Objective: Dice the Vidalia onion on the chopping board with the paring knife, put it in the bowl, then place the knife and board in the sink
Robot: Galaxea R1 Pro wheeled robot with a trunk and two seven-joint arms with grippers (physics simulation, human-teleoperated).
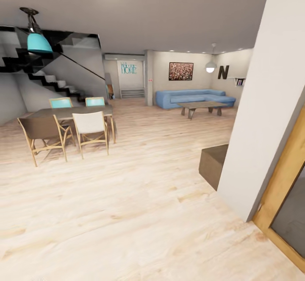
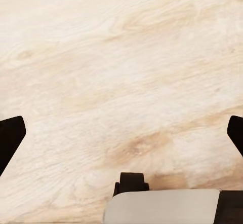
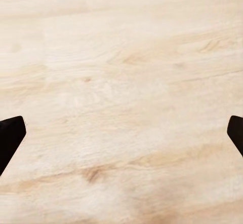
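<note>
The head view looks across an open living and dining room, with pale wooden floor [image 1: 140,213] stretching from the near edge to the far wall. None of the kitchen things appear here, so where the onion, board, knife, bowl and sink lie cannot be told.

The dining table [image 1: 72,112] serves as the landmark. Four chairs stand around it: a brown-backed chair [image 1: 42,134] and a white-backed chair [image 1: 90,129] on its near side, two teal-backed chairs [image 1: 60,102] on its far side. Above the table hangs a teal pendant lamp [image 1: 39,39], and behind it a dark staircase [image 1: 51,79] climbs the wall. Well to the right of the table and farther back, a blue sofa [image 1: 192,96] sits against the far wall with a low coffee table [image 1: 202,106] just in front of it and a framed picture [image 1: 181,71] above. Nearer than the sofa, a white wall pillar [image 1: 262,103] rises at the right, with a dark block [image 1: 213,164] at its foot and a wooden door frame [image 1: 281,192] beside it.

The left claw [image 2: 121,133] is spread wide over bare floor [image 2: 121,57], its dark fingertips [image 2: 10,135] at opposite edges, gripping nothing. The right claw [image 3: 121,135] is likewise wide apart above floor [image 3: 121,57], fingertips [image 3: 10,135] far from each other, empty.
</note>
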